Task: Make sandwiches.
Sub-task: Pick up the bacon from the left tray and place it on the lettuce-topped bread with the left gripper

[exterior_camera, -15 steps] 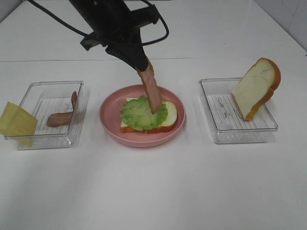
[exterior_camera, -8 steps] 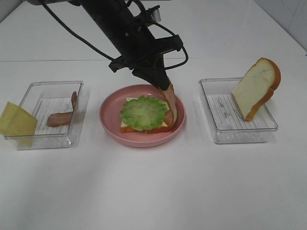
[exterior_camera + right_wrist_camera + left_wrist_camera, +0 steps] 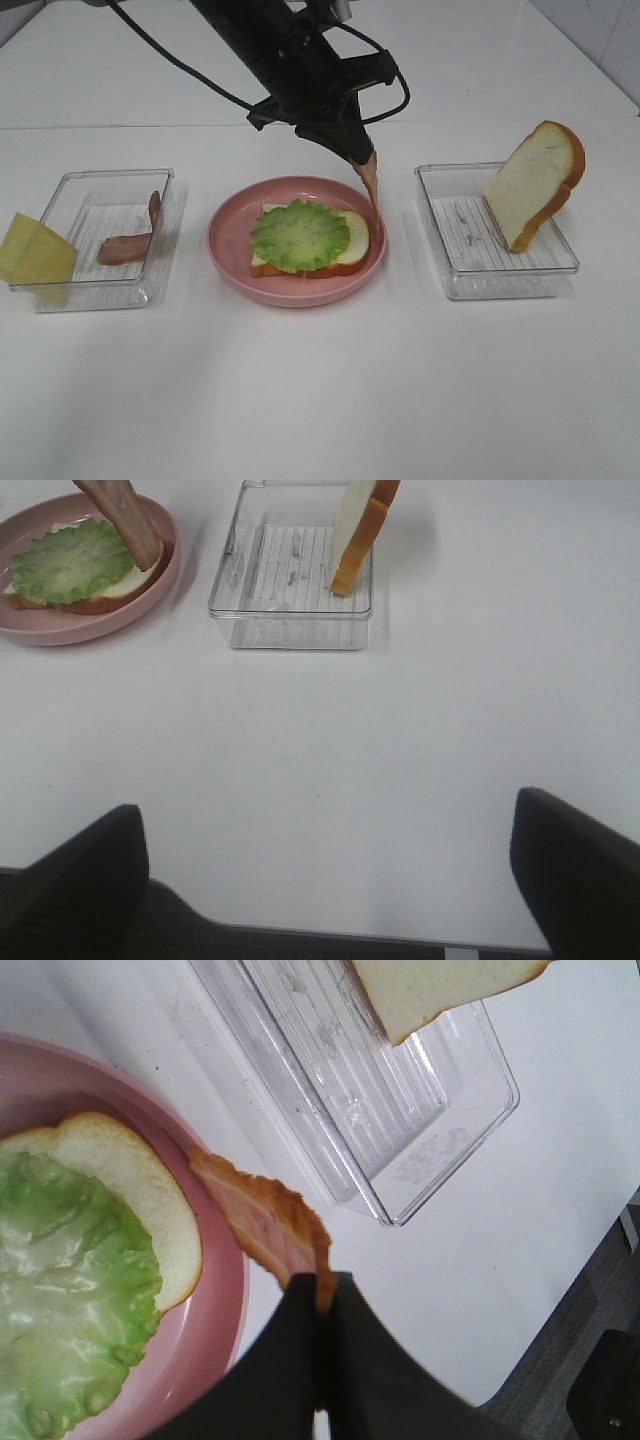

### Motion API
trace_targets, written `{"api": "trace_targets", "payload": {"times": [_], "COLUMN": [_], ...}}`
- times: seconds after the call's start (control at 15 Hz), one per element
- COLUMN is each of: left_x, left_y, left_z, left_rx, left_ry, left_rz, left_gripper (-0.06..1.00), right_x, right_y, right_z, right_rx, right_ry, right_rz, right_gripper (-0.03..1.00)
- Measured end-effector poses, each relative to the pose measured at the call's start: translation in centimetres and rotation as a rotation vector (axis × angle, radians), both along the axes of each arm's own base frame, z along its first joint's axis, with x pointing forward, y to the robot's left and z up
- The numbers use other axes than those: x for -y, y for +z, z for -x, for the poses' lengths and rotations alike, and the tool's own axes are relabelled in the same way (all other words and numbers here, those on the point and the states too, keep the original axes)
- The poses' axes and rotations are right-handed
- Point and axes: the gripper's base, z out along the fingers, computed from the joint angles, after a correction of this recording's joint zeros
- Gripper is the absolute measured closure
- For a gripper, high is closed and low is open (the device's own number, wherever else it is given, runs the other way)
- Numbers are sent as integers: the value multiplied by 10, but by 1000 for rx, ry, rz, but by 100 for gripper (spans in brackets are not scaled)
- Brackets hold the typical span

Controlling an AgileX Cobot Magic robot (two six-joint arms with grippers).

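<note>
White counter (image 3: pixel 320 400) filled the scene, with three containers set in a row across it. At the centre sat a round pink plate (image 3: pixel 300 296) holding the partly built sandwich: one white bread slice (image 3: pixel 355 240) lying flat, topped by a frilly green lettuce leaf (image 3: pixel 298 235).

Reaching over from the left side, the left fingers (image 3: pixel 345 135) were clenched on the upper end of a bacon strip (image 3: pixel 371 180). It hung down over the plate's edge nearest the right tray, beside the lettuce rather than on it. Its lower tip seemed to meet the plate near the rim, though contact could not be confirmed.

To the right, apart from the plate, a clear tray (image 3: pixel 470 285) held a second bread slice (image 3: pixel 530 185) standing tilted against its far corner. To the left, another clear tray (image 3: pixel 90 292) contained more bacon (image 3: pixel 125 247), and a yellow cheese square (image 3: pixel 35 255) leaned at its outer wall.

Seen from the right wrist, the right fingers (image 3: pixel 80 880) were spread wide and released, grasping nothing, above bare counter well short of the right tray.
</note>
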Motion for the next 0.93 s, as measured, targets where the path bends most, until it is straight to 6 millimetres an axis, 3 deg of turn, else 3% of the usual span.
{"api": "trace_targets", "payload": {"times": [0.27,0.67,0.93], "left_x": [0,-24,-28], "left_y": [-23,-34,-35], "left_z": [-5,-10,-11], "left_rx": [-7,2,8], "left_ry": [-18,48,57], "left_rz": [-51,-309,-344], "left_gripper": [94,94,94], "right_x": [0,0,0], "right_y": [0,0,0], "right_z": [0,0,0], "right_rx": [0,0,0], "right_ry": [0,0,0], "right_rz": [0,0,0], "right_gripper": [3,3,3]}}
